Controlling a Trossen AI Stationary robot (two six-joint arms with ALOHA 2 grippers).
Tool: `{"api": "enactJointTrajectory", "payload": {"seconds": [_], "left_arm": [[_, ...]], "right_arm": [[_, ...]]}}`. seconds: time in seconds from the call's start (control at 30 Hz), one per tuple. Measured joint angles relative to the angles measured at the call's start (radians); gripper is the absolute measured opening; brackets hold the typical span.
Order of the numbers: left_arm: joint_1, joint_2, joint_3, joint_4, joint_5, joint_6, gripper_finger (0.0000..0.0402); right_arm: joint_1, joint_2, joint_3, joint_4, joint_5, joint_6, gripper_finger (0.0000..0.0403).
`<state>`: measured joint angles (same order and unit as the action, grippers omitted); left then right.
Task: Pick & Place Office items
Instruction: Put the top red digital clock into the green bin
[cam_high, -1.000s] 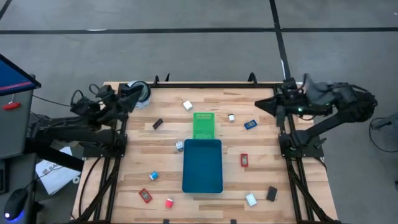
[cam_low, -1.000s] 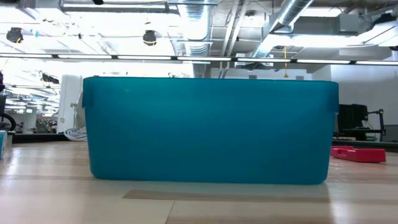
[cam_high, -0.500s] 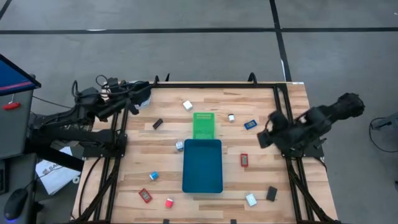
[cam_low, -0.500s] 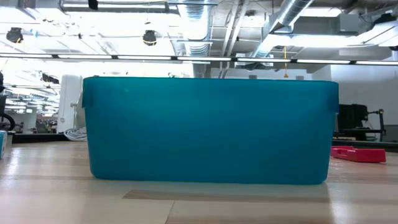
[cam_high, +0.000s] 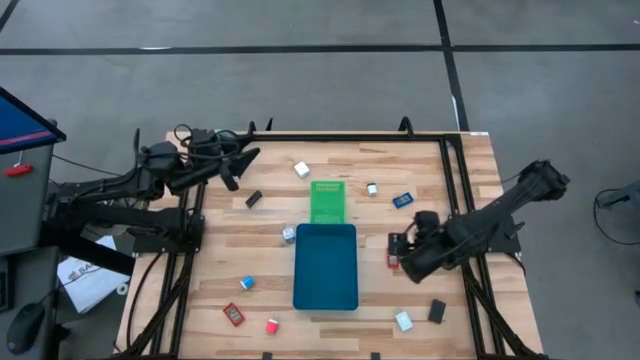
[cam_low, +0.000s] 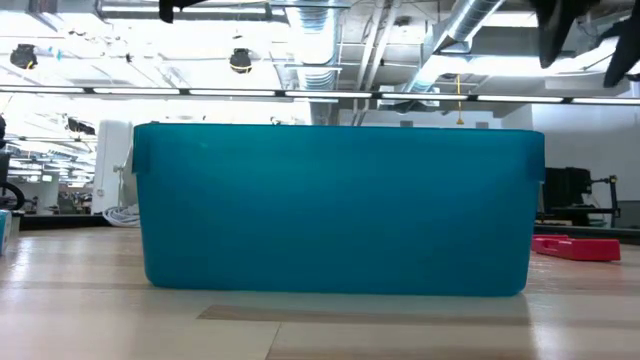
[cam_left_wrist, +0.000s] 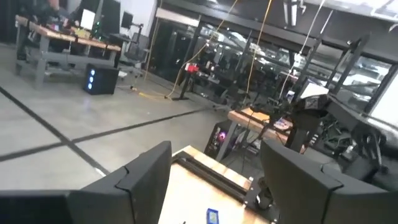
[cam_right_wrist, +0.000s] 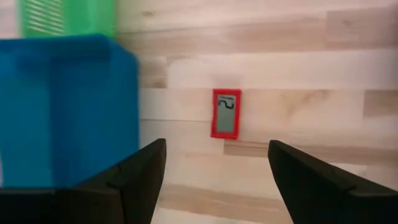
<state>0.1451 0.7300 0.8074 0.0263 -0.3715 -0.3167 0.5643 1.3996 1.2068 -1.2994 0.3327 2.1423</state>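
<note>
Your right end effector (cam_high: 400, 258), fingers spread, empty, hangs center-right over the red item (cam_high: 393, 257) beside the teal tray (cam_high: 326, 266); left end effector (cam_high: 238, 168) spread, upper left.

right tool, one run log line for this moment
right tool: open, above red item, beside teal tray | left tool: open, far-left table edge | nothing held

You have one camera above, looking straight down on the whole table (cam_high: 270, 215). Your low camera sits very near the teal tray (cam_low: 335, 208) and faces the room. The right wrist camera shares this tray with both views.
</note>
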Motion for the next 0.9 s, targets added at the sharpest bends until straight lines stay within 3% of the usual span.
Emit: {"api": "enactJointTrajectory", "payload": {"seconds": [0.23, 0.57, 0.77, 0.9], "left_arm": [[0.000, -0.004, 0.000, 0.027, -0.008, 0.056, 0.0242], [0.000, -0.003, 0.000, 0.022, 0.079, 0.058, 0.0242], [0.000, -0.003, 0.000, 0.022, 0.111, 0.055, 0.0241], [0.000, -0.003, 0.000, 0.022, 0.112, 0.051, 0.0241]], "right_arm": [[-0.073, 0.157, 0.000, 0.013, -0.071, -0.053, 0.0276], [-0.082, 0.283, -0.019, 0.081, -0.091, -0.055, 0.0277], [-0.080, 0.266, -0.172, 0.329, -0.130, -0.032, 0.0277], [-0.089, 0.242, -0.234, 0.369, -0.151, -0.030, 0.0277]]}}
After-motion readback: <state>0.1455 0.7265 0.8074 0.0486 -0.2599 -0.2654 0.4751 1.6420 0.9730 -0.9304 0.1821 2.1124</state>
